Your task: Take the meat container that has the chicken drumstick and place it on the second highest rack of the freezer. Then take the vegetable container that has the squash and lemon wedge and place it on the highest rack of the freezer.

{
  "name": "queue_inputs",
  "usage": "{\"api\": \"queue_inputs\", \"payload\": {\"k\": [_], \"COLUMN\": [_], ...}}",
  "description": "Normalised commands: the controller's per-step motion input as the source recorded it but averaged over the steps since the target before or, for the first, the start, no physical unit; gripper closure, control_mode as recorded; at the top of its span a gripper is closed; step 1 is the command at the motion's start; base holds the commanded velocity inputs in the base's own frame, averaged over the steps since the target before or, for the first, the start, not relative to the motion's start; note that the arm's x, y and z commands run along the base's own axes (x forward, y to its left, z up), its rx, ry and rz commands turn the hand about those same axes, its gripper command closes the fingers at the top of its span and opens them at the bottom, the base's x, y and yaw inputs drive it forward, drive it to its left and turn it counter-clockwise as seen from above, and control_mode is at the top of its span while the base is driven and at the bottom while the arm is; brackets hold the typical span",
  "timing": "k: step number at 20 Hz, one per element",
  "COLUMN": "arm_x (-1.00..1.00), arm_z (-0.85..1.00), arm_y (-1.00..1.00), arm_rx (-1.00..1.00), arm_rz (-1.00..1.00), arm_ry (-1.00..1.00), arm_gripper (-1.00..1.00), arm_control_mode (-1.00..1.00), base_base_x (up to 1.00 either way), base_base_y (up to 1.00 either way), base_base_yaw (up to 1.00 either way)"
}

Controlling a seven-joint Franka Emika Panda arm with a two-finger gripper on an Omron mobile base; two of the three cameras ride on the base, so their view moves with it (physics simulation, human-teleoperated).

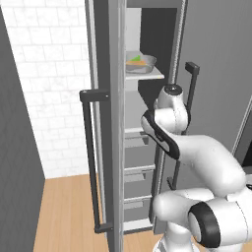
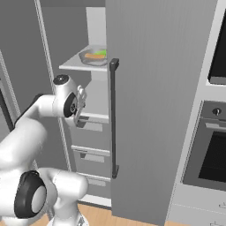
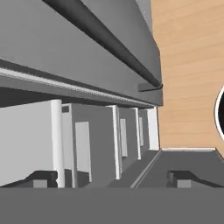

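A shallow grey container (image 1: 141, 62) with orange and green pieces in it, the vegetable container (image 2: 94, 55), rests on a white freezer rack (image 1: 145, 75) high in the open compartment. The meat container is out of view. My gripper (image 2: 80, 118) hangs well below that rack, in front of the lower shelves, and points down. In the hand view its fingertips (image 3: 41, 179) stand far apart at the bottom edge, so the gripper (image 3: 112, 180) is open with nothing between them. It looks along the freezer's lower drawers towards the floor.
The open left freezer door with its long dark handle (image 1: 90, 157) stands close on the arm's left. The closed right door and its handle (image 2: 114, 119) flank the opening. Drawer fronts (image 2: 90, 155) fill the lower compartment. An oven (image 2: 212, 154) is at far right, above wooden floor (image 1: 64, 211).
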Motion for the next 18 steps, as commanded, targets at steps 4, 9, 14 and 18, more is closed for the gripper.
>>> {"api": "queue_inputs", "payload": {"k": [4, 9, 14, 18], "arm_x": [-1.0, -0.6, 0.0, 0.0], "arm_z": [-0.52, -0.28, 0.0, 0.0], "arm_y": [-0.3, 0.0, 0.0, 0.0], "arm_rx": [0.09, 0.03, 0.0, 0.0], "arm_rz": [-0.08, -0.1, 0.0, 0.0], "arm_ry": [0.14, 0.11, 0.0, 0.0], "arm_gripper": [-1.0, -1.0, -1.0, -1.0], "arm_control_mode": [-1.0, 1.0, 1.0, 1.0], "base_base_x": [0.0, -0.4, -1.0, -0.85], "base_base_y": [0.0, 0.0, 0.0, -0.66], "base_base_yaw": [0.0, -0.09, -0.48, -0.57]}}
